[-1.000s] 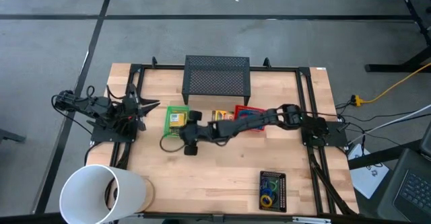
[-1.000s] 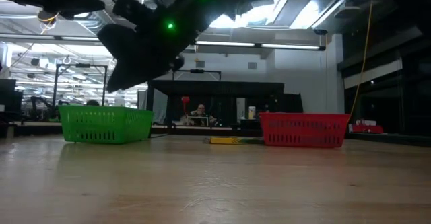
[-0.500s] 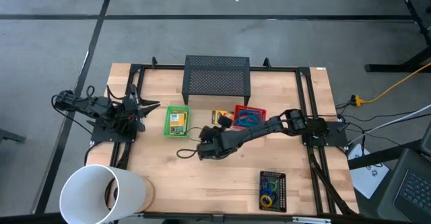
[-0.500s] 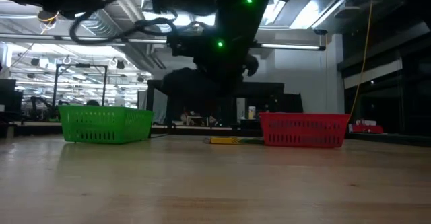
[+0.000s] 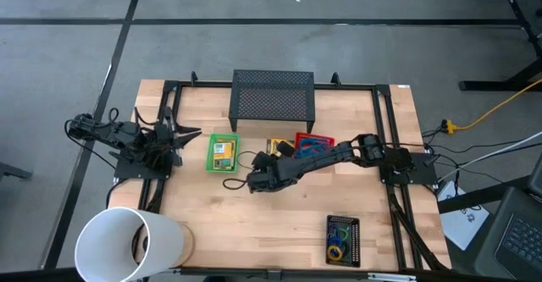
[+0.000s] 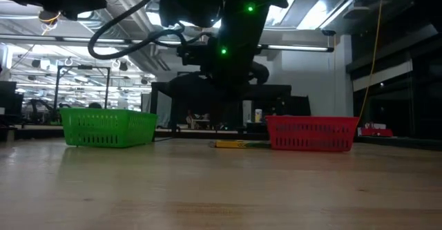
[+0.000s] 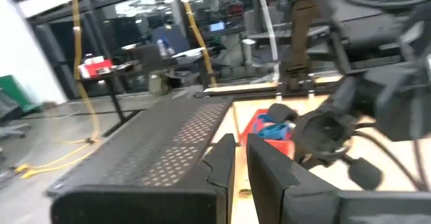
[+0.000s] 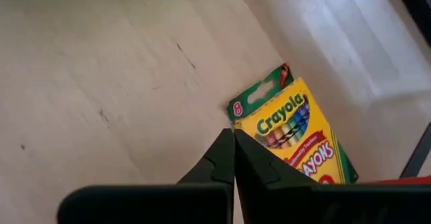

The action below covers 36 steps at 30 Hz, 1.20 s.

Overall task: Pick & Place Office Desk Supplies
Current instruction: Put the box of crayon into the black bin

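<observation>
My right gripper [image 5: 255, 181] [image 8: 234, 145] hangs shut above the bare wood at mid-table and holds nothing. A yellow crayon box [image 8: 295, 135] [image 5: 278, 146] lies flat on the table just beyond its fingertips, between the green tray [image 5: 223, 153] and the red tray [image 5: 313, 146]. Another yellow crayon box [image 5: 222, 152] lies in the green tray. The blue cord bundle [image 5: 310, 149] lies in the red tray. Coloured rubber-band rings [image 5: 340, 239] lie in the small black tray. My left gripper [image 7: 240, 158] waits shut at the table's left edge.
A large black mesh tray [image 5: 273, 96] stands at the table's far side. The big white cylinder [image 5: 127, 245] stands at the near left corner. The small black tray [image 5: 354, 241] sits near the front edge on the right. Bare wood lies between the gripper and the front edge.
My right gripper has moved from beside the green tray toward the table's right edge, over bare wood, and its fingers, spread wide a second ago, have shut on nothing. The crayon boxes and trays have stayed where they were.
</observation>
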Tool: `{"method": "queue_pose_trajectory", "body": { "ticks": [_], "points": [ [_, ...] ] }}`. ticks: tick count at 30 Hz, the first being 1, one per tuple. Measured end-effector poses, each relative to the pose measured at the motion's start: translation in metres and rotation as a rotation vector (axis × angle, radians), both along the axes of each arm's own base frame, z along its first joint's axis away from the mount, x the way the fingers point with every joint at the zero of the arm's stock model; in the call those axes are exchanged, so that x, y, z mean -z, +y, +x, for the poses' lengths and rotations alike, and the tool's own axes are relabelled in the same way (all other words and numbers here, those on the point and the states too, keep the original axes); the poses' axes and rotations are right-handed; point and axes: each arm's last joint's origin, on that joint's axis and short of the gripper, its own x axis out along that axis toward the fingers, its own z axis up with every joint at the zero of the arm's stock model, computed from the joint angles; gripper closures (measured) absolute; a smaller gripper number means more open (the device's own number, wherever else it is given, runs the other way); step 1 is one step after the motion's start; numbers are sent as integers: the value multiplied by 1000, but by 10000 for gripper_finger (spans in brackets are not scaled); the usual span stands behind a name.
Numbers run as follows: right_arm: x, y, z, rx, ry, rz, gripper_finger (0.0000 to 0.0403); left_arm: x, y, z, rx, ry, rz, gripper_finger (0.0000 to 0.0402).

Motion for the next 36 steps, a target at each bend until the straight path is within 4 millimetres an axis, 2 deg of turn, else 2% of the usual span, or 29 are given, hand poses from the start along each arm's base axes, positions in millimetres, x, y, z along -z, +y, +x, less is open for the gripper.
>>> {"method": "queue_pose_trajectory", "body": {
  "ticks": [7,15,25,32,36],
  "points": [
    [3,-8,-9,30,113,50,402,-5,-4,1,157,-51,-21,366],
    [16,-28,-15,79,159,44,403,-8,-4,1,154,-80,-21,366],
    [13,-17,-18,65,145,21,403,-8,-4,1,145,-81,-33,366],
    [4,-20,-20,152,75,-2,403,-10,1,0,-39,-78,36,366],
    [0,-25,-18,163,50,-17,403,-21,5,-3,-184,-152,83,366]
  ]
}}
